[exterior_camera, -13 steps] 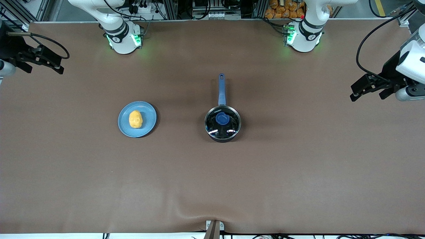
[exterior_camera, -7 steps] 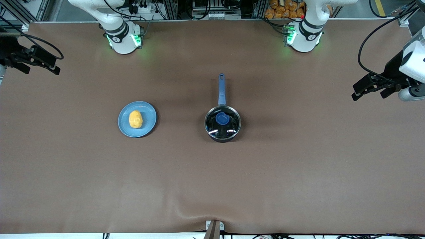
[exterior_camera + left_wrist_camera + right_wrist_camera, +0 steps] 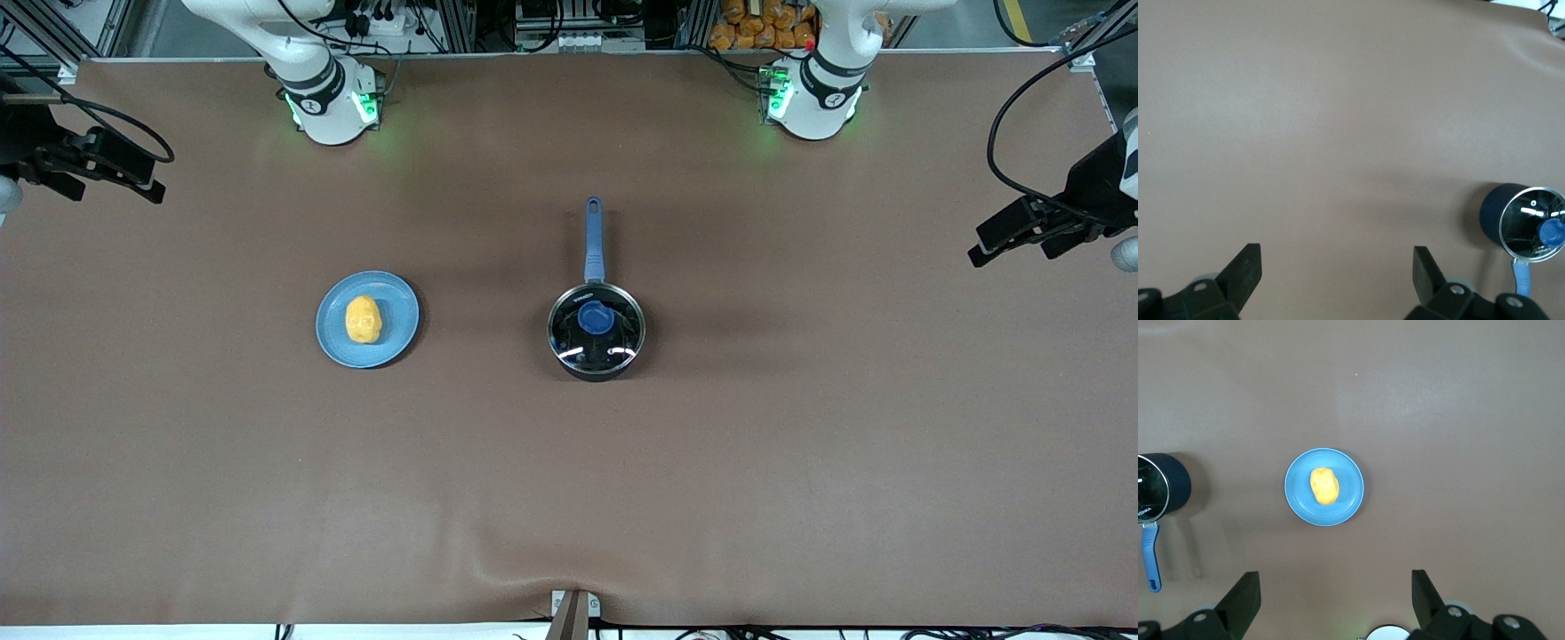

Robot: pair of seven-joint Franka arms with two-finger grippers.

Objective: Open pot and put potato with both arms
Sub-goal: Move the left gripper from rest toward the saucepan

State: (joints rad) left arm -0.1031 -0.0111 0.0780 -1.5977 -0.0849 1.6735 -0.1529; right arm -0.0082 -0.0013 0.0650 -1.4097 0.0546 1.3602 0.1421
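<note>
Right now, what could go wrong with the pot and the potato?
The glass lid is on the pot, and its only grip is a small knob, which could slip. The potato lies loose on a flat plate and might roll off. Both open end effectors, left and right, hang far away.

One counter (image 3: pixel 800 462), brown, carried everything. One pot (image 3: pixel 596 332) stood on it: black, one long blue handle (image 3: pixel 593 238), one glass lid (image 3: pixel 597 329) with one blue knob (image 3: pixel 595 317). One potato (image 3: pixel 363 319), yellow-orange, lay on one light-blue plate (image 3: pixel 400 327). Two white robot arms were present, two bases lit green. Two claws showed: left claw (image 3: pixel 1022 238) and right claw (image 3: pixel 107 173), two fingers each, both spread apart.
</note>
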